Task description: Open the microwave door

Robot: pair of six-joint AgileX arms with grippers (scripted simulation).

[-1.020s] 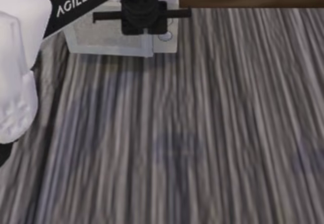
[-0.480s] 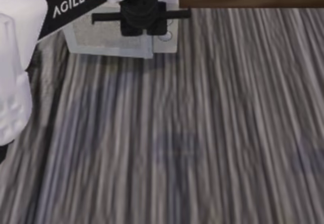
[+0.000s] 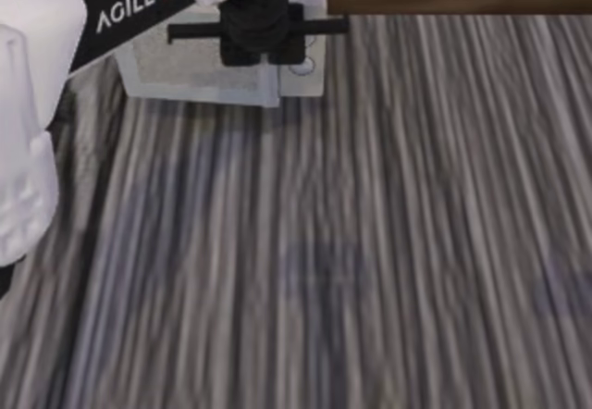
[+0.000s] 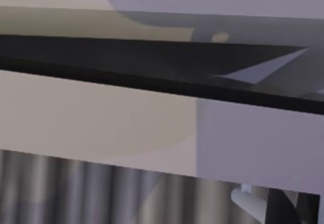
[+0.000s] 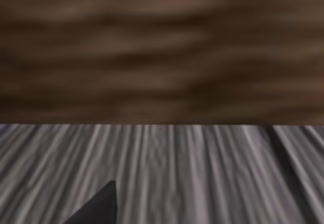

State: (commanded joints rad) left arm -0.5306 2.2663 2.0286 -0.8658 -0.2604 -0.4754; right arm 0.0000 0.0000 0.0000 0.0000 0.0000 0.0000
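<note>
the microwave (image 3: 222,62) sits at the tabletop's (image 3: 370,242) far left edge, the microwave door (image 3: 199,68) facing up toward the camera. my left pincer (image 3: 264,34) hangs over the door's handle side beside the knobs; i cannot tell its opening. my right arm is out of the top view.

The table (image 3: 388,242) looks like streaked grey wood grain, matt; the microwave (image 3: 185,80) smooth, light-grey, matt.
</note>
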